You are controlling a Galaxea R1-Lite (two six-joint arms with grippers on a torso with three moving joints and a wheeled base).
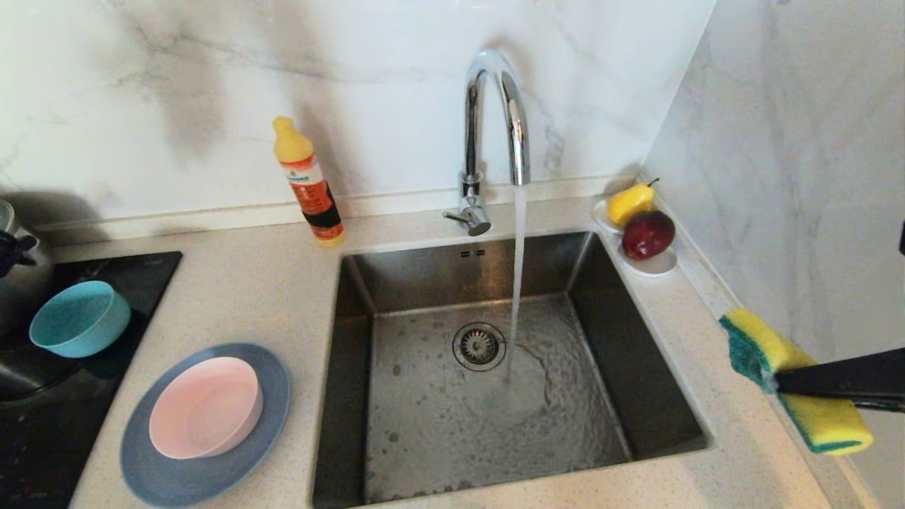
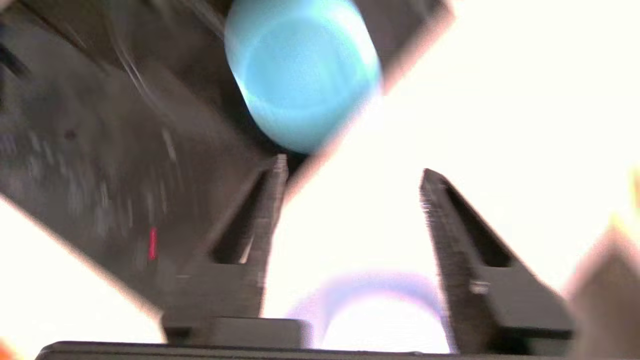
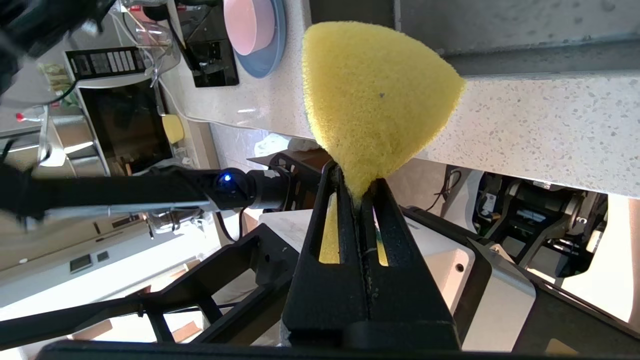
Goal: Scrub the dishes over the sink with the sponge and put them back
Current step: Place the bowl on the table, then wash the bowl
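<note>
Pinching the sponge (image 1: 795, 382) beside the sink (image 1: 495, 367), right pincer (image 3: 357, 192); left pincer (image 2: 352, 175) wide.

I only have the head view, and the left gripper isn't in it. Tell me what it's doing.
Observer: In the left wrist view the left gripper is open and holds nothing.
Operator: Say what it faces.
Observer: The teal bowl lies ahead of its fingertips, not between them, on the dark cooktop.
Operator: Now check the right grip.
Observer: In the right wrist view the right gripper is shut on the sponge, pinching its narrow middle, with the yellow foam bulging past the tips.
</note>
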